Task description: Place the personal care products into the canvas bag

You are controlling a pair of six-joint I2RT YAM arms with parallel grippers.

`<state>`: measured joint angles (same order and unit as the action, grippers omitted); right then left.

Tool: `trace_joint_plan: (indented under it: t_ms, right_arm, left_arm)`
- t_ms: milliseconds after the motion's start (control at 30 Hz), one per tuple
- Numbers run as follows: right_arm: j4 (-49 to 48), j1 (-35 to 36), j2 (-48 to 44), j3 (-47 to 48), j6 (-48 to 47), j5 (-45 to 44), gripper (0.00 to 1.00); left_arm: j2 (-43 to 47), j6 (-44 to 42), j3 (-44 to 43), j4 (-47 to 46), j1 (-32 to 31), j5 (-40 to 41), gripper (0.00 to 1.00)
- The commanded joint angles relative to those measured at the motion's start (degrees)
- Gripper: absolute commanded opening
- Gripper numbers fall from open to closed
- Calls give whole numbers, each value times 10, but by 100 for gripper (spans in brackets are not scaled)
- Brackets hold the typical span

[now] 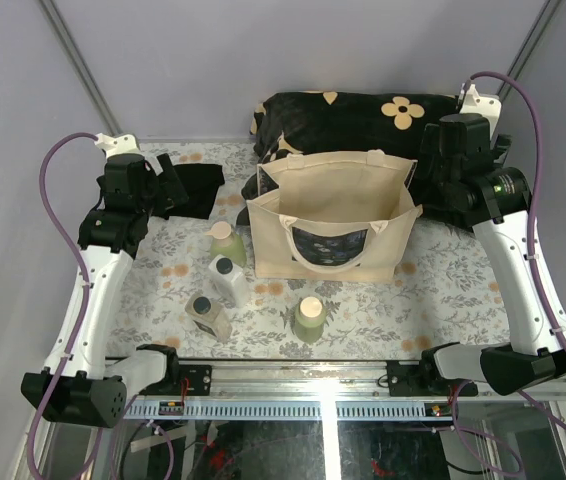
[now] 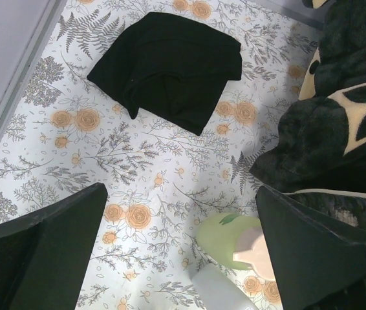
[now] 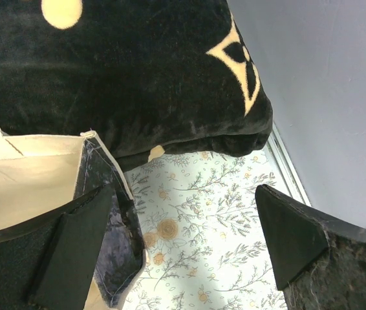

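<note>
Canvas bag (image 1: 275,245): upright, open. Left of it: pale green bottle (image 1: 226,243), white bottle (image 1: 229,280), tan bottle (image 1: 208,316). In front: second green bottle (image 1: 310,318). Left gripper (image 2: 180,197), right gripper (image 3: 186,197): spread wide, empty.

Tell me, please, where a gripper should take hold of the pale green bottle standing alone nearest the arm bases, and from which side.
Probably grip the pale green bottle on its body just under the beige cap, coming down from above: it stands upright and alone.
</note>
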<state>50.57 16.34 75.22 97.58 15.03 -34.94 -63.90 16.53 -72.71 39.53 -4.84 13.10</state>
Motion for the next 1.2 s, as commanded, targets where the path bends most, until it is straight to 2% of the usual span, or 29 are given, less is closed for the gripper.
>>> trace_joint_plan:
  t_ms: [0, 100, 333, 533, 667, 900, 1167]
  right_arm:
    - [-23, 2, -9, 2, -6, -2, 100]
    - [-23, 2, -8, 4, -9, 0, 100]
    - [-15, 2, -7, 14, -17, -5, 100]
    - [-15, 2, -3, 12, -12, 15, 100]
    - [-12, 2, -2, 10, -9, 21, 100]
    - [-13, 2, -4, -2, -6, 30, 100]
    - [-16, 2, 2, -4, -13, 35, 100]
  left_arm:
    - [9, 11, 8, -30, -2, -7, 100]
    - [15, -4, 14, -32, -2, -49, 100]
    - [18, -60, 17, 3, -3, -215, 100]
    - [15, -106, 99, -28, -24, -289, 100]
    - [28, -101, 164, -78, -29, -310, 100]
    - [49, -103, 227, -158, -30, -349, 100]
    - [23, -94, 287, -262, -33, -364, 100]
